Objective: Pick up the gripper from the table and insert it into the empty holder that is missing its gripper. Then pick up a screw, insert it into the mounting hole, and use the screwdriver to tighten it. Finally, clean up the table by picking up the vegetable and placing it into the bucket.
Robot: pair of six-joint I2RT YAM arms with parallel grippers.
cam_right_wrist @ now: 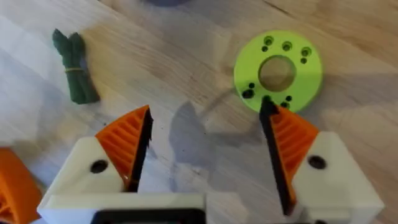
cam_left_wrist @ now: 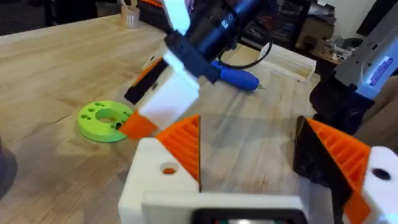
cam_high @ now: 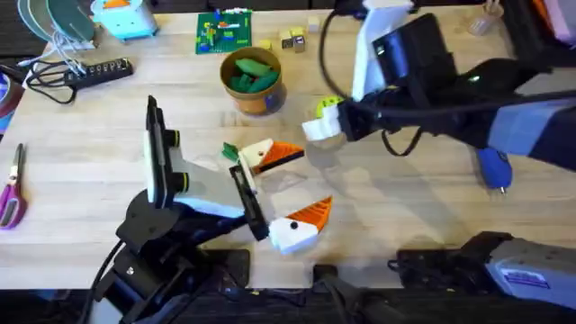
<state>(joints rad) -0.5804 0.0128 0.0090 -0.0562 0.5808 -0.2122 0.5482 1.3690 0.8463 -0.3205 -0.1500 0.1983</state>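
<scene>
Right end effector [cam_right_wrist: 205, 155] spread wide, holding nothing, poised over the worktop [cam_right_wrist: 186, 81] just beside the lime-green disc [cam_right_wrist: 278, 70], one orange pad [cam_right_wrist: 287, 140] at the disc's rim. Left end effector [cam_left_wrist: 249, 155] also spread wide and empty, near the same disc [cam_left_wrist: 104, 120]. Dark green vegetable [cam_right_wrist: 76, 66] lying flat on the worktop, well apart from the disc. Blue screwdriver [cam_left_wrist: 235, 75] resting to the right of the disc, partly under the right arm. Orange bucket [cam_high: 253, 79] standing farther back from the disc, green pieces inside.
</scene>
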